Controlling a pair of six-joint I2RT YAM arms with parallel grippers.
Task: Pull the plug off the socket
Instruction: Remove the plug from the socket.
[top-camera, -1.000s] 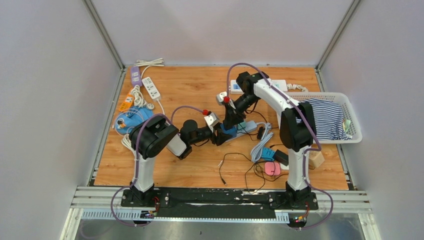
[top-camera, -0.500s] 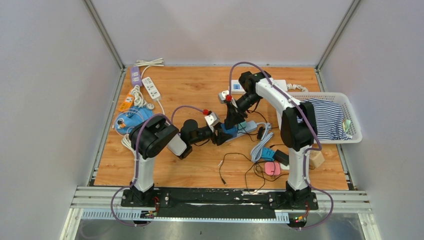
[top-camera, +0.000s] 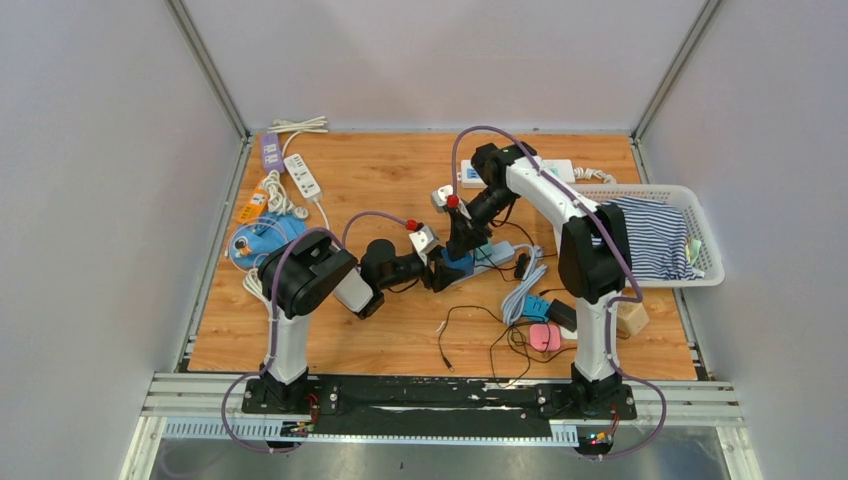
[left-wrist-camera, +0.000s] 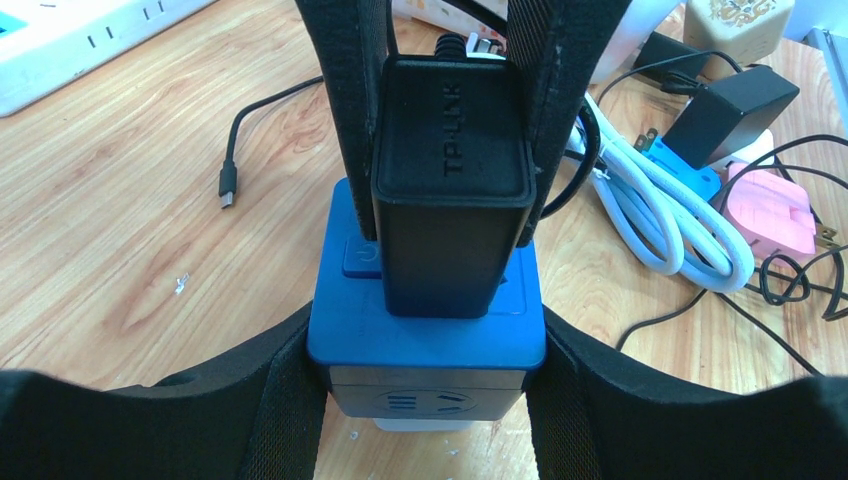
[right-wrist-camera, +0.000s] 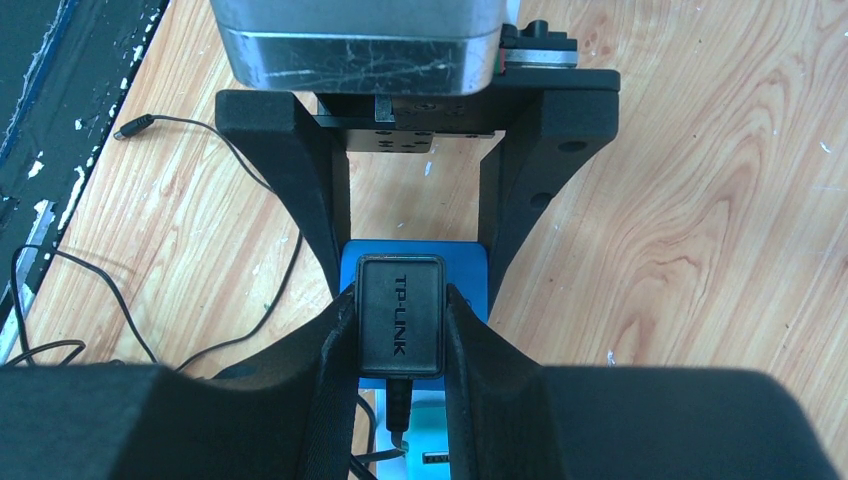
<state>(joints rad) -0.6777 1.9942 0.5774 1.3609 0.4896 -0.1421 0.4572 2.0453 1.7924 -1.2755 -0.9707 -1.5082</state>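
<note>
A black TP-LINK plug (left-wrist-camera: 452, 180) sits in the top of a blue socket cube (left-wrist-camera: 430, 335) on the wooden table. In the top view the socket (top-camera: 459, 263) lies mid-table. My left gripper (left-wrist-camera: 428, 395) is shut on the socket's two sides, low down. My right gripper (right-wrist-camera: 400, 340) comes from above and is shut on the plug (right-wrist-camera: 400, 315), one finger (left-wrist-camera: 345, 90) on each side. The plug still rests flush on the socket's blue top (right-wrist-camera: 415, 248). Its cable leaves the far end.
A white basket (top-camera: 700, 205) with striped cloth stands at the right. Power strips (top-camera: 300, 175) and a blue round item (top-camera: 262, 243) lie back left. A coiled white cable (top-camera: 527, 285), black wires, a pink plug (top-camera: 545, 337) and a wooden block (top-camera: 632, 318) lie front right.
The right wrist wobbled slightly up and back down. Both grips and the plug's seat in the socket look unchanged.
</note>
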